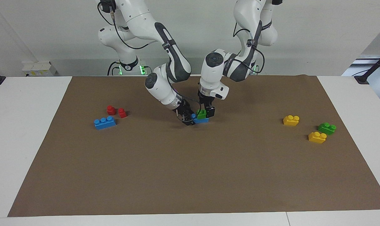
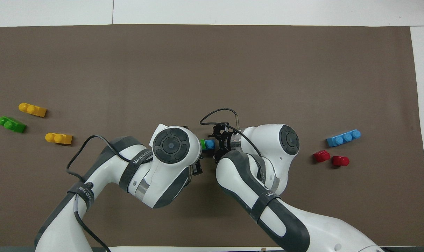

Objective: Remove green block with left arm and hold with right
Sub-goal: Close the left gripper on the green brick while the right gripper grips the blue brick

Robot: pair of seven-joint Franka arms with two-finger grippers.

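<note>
The green block [image 1: 202, 113] sits on top of a blue brick [image 1: 202, 120] on the brown mat, in the middle and close to the robots. My left gripper [image 1: 205, 112] comes straight down and is open over the green block. My right gripper [image 1: 188, 119] reaches in low from the right arm's end and is closing on the end of the blue brick. In the overhead view only a sliver of the green block [image 2: 203, 144] and of the blue brick [image 2: 209, 144] shows between the two hands.
Toward the right arm's end lie a loose blue three-stud brick [image 1: 104, 122] and two small red blocks [image 1: 111, 110] [image 1: 122, 112]. Toward the left arm's end lie two yellow bricks [image 1: 291, 120] [image 1: 317, 137] and a darker green brick [image 1: 327, 128].
</note>
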